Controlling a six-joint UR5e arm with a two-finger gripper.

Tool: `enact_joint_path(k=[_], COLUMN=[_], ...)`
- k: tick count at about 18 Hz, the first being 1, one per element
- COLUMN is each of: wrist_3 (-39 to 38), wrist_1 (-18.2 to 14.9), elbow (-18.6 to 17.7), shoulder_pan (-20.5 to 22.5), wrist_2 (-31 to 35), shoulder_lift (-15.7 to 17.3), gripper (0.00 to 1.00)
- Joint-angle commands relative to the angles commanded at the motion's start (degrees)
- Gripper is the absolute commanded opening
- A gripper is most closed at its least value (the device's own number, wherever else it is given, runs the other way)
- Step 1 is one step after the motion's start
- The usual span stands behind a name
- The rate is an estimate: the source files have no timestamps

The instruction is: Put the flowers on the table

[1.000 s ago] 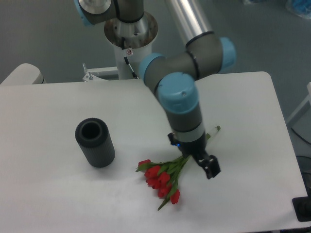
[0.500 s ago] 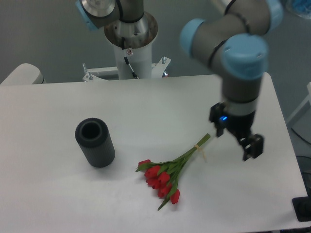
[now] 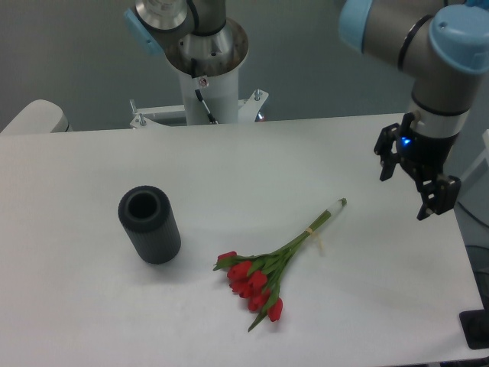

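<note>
Flowers [image 3: 263, 275] lie on table [image 3: 229, 168] (gripper [image 3: 412, 187] well apart)

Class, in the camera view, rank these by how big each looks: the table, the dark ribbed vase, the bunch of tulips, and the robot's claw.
1. the table
2. the tulips and the vase: too close to rank, as the bunch is longer and the vase bulkier
3. the claw, though it hangs nearer the camera, so its real size is unsure

A dull grey-green floor [image 3: 69, 53] lies behind the white pedestal [image 3: 208, 80]; left of it sits a pale rounded seat [image 3: 34, 117].
</note>
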Motion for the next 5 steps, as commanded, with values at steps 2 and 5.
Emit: enact_joint_path(k=[2, 5], wrist_3=[0.0, 0.0], wrist_1=[0.0, 0.0], elbow=[-0.1, -0.1], shoulder_pan=[0.0, 0.0], wrist_2=[0.0, -0.1], shoulder_lift=[0.1, 0.3], gripper=[0.98, 0.98])
